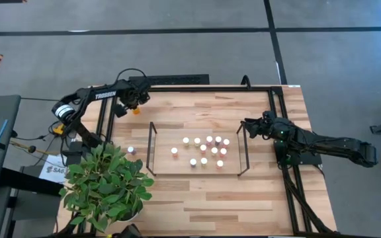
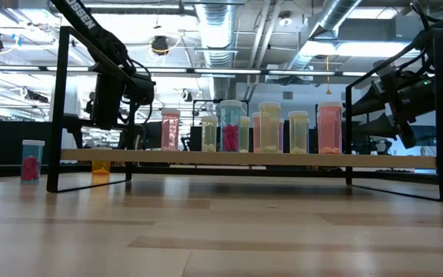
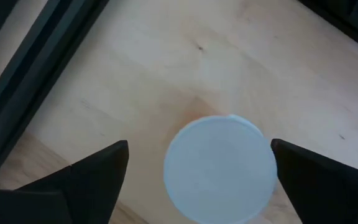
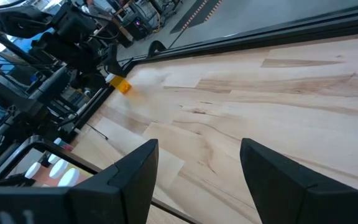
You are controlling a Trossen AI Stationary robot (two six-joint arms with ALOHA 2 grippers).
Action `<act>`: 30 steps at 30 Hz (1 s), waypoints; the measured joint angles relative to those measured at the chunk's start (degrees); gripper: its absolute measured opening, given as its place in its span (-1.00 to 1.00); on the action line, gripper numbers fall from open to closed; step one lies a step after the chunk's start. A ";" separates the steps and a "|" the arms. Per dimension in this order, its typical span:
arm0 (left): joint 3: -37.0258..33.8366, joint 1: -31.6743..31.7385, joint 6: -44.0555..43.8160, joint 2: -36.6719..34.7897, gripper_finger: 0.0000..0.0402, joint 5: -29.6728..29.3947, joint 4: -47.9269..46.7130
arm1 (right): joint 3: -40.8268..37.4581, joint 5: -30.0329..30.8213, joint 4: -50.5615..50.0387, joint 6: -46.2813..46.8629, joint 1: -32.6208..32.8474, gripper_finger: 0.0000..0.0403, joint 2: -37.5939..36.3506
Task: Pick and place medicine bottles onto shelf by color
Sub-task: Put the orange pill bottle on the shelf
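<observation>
Left gripper (image 3: 199, 163) hovers spread wide straddling the orange bottle (image 1: 136, 110), lined up to grab; right gripper (image 1: 249, 127) waits parted beside the shelf (image 1: 170, 135).

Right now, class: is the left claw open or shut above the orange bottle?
Open. The left claw has its fingers spread either side of the orange bottle, touching nothing.

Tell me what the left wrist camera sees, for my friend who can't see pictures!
A round white bottle cap sits right below the camera, between the left gripper's two dark, wide-open jaws, which are not touching it. Around it is the light wood table, with a dark frame bar crossing one corner.
</observation>
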 joint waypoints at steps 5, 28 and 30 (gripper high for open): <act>0.02 -0.16 0.19 0.00 0.67 -0.44 0.62 | 0.00 0.01 0.00 0.00 0.00 0.24 -0.02; 3.11 -2.33 8.46 0.00 -0.02 0.55 -0.36 | 0.01 0.01 0.00 0.00 -0.02 0.24 0.00; 4.21 -3.07 9.60 0.00 0.01 0.53 -1.15 | 0.00 0.00 0.00 0.02 -0.02 0.24 0.00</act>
